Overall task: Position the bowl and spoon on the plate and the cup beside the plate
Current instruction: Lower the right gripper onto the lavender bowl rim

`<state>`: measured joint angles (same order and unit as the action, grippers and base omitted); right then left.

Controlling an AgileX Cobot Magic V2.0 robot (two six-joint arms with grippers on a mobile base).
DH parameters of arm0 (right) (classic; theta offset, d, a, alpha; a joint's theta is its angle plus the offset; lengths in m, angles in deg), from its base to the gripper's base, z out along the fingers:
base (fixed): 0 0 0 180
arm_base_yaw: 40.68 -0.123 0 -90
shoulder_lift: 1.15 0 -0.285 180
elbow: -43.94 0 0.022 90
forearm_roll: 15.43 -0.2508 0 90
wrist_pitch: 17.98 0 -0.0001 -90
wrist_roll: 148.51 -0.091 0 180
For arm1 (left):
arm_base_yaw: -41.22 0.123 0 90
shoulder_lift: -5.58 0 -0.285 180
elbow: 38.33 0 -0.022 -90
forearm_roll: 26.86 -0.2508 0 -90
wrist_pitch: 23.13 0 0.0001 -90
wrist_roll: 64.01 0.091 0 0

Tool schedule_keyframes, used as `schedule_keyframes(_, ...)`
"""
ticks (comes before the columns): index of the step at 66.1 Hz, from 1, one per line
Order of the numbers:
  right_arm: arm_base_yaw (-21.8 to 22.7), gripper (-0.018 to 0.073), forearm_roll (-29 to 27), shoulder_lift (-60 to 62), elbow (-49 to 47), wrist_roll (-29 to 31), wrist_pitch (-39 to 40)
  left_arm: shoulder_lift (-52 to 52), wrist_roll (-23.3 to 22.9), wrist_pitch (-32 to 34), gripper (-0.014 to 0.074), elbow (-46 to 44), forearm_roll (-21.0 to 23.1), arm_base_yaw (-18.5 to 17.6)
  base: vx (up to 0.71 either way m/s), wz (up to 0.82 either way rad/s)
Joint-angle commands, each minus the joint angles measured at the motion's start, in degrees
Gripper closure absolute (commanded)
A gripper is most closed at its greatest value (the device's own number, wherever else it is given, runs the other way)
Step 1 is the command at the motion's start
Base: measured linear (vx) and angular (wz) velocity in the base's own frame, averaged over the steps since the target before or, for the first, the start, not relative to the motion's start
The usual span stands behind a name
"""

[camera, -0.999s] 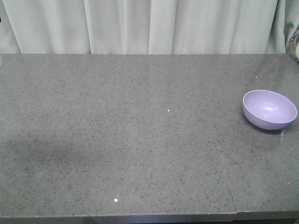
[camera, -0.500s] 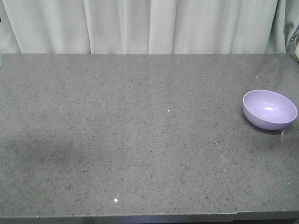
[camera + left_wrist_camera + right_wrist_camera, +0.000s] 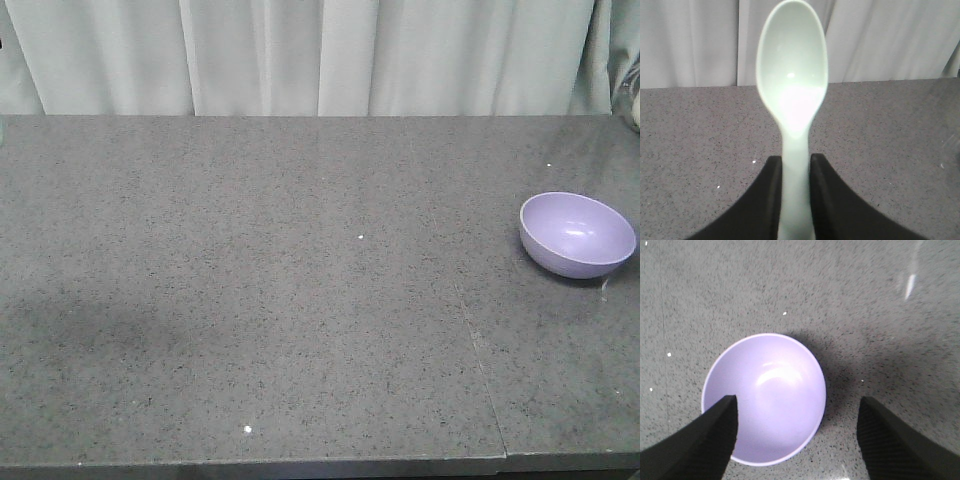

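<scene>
Tabletop (image 3: 250, 300): grey speckled slab that fills most of the front view. A thin seam runs from right of centre down to the near edge. A few white specks are scattered on it.

Curtain (image 3: 300, 55): pale, pleated, hangs along the far edge. It is also behind the spoon in the left wrist view.

Far right corner: something cut off by the frame, can't tell what.

Bowl (image 3: 577, 234): lavender, upright, open side up. It sits on the tabletop close to the right edge, about midway between the far and near edges and right of the seam. The right wrist view looks straight down into it (image 3: 765, 397); the inside is plain with a soft highlight.

Right gripper (image 3: 797, 402): jaws spread wide, but narrower than the bowl. In that view one black finger overlaps the bowl's rim and the other is over bare tabletop to the right of the bowl. Height above the bowl, or contact: can't tell.

Left gripper (image 3: 795, 159): narrow, clamped on the spoon's handle, black fingers on both sides of it.

Spoon (image 3: 792, 75): pale mint-green and held off the tabletop. The head points away from the gripper towards the curtain, with the concave face to the camera. The handle's lower end is blurred.
</scene>
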<state>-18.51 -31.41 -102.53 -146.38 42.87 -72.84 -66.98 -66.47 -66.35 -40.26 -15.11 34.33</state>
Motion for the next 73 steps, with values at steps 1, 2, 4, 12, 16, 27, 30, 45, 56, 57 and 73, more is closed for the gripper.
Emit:
schedule_keyframes(1,0.91,0.0076,-4.53,-0.82,-2.05,5.63,1.87,1.05,0.22,3.68,0.0603,-1.54,1.04,0.0,0.0,0.0)
schedule_keyframes(2,0.91,0.0076,-4.41,-1.21,-2.05,5.99,1.87,1.05,0.22,3.68,0.0603,-1.54,1.04,0.0,0.0,0.0)
schedule_keyframes(4,0.72,0.0076,-4.25,-2.15,-2.05,6.13,1.92,1.05,0.22,3.68,0.0603,-1.54,1.04,0.0,0.0,0.0)
schedule_keyframes(12,0.72,0.0076,-4.52,-5.49,-2.05,5.77,2.99,1.05,0.22,3.68,0.0603,-1.54,1.04,0.0,0.0,0.0)
schedule_keyframes(16,0.72,0.0076,-4.38,-6.95,-2.05,6.04,3.07,1.05,0.22,3.68,0.0603,-1.54,1.04,0.0,0.0,0.0)
schedule_keyframes(27,0.72,0.0076,-5.37,-10.87,-2.05,7.8,2.79,1.05,0.22,3.68,0.0603,-1.54,1.04,0.0,0.0,0.0)
schedule_keyframes(30,0.72,0.0076,-5.37,-11.8,-2.05,8.03,2.79,1.05,0.22,3.68,0.0603,-1.54,1.04,0.0,0.0,0.0)
schedule_keyframes(45,0.72,0.0076,-5.65,-15.15,-2.05,8.6,2.6,1.05,0.22,3.63,0.0603,-1.54,1.04,0.0,0.0,0.0)
schedule_keyframes(56,0.72,0.0095,-5.54,-16.35,-2.05,8.6,2.19,1.05,0.22,3.63,0.0603,-1.54,1.04,0.0,0.0,0.0)
schedule_keyframes(57,0.72,0.0102,-5.54,-16.35,-2.05,8.6,2.13,1.05,0.22,3.63,0.0603,-1.54,1.04,0.0,0.0,0.0)
schedule_keyframes(73,0.72,0.0429,-5.45,-16.71,-2.05,8.63,2.33,1.05,0.22,3.56,0.0603,-1.54,1.04,0.0,0.0,0.0)
